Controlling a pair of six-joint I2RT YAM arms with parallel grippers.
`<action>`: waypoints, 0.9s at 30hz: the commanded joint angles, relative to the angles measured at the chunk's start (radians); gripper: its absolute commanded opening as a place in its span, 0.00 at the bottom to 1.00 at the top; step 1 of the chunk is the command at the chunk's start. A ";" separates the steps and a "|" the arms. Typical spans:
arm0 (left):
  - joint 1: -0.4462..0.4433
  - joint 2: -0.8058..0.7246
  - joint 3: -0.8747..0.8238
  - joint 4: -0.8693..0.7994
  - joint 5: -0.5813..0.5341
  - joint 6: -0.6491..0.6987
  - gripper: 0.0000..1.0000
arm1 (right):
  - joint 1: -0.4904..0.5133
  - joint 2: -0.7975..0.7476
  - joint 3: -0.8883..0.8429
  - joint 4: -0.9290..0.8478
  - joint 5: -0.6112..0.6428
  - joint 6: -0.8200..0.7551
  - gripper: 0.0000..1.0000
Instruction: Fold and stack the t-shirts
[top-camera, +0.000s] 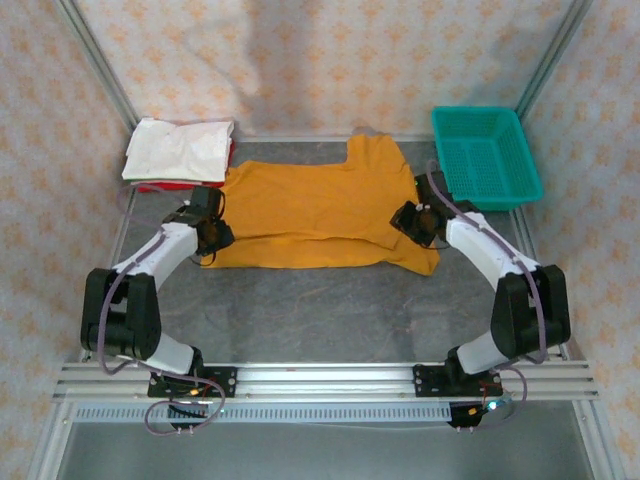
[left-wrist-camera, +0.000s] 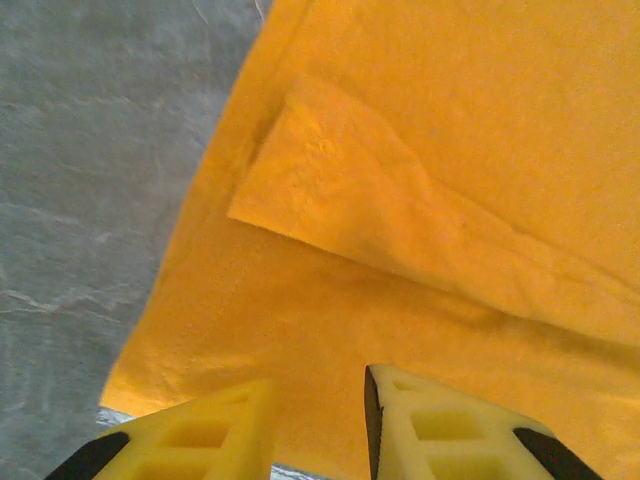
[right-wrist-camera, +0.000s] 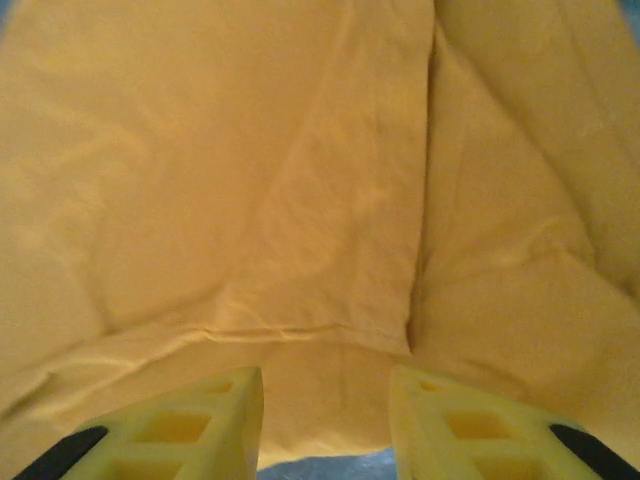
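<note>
shirt: mustard t-shirt (top-camera: 320, 205), long axis lay left-to-right between the arms
left jaws: spread, empty, over its left end
right jaws: spread, empty, over its right end

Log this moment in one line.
orange t-shirt: partly folded | left fingers: open over its edge | right fingers: open over it | white t-shirt: folded, far left

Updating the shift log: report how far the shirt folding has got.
Done: white shirt folded atop red shirt, far left. In hand: orange shirt lies partly folded; left gripper and right gripper hover open over its ends. Left: finish folding, stack it.
</note>
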 joint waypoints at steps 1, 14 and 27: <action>-0.012 0.044 -0.004 0.063 0.021 0.006 0.29 | 0.011 0.051 -0.009 0.039 0.001 -0.002 0.38; -0.014 0.161 -0.052 0.141 0.016 0.000 0.29 | 0.011 0.231 0.014 0.147 -0.002 0.034 0.39; -0.014 0.145 -0.053 0.119 -0.016 -0.003 0.29 | 0.011 0.246 0.047 0.179 0.028 0.045 0.00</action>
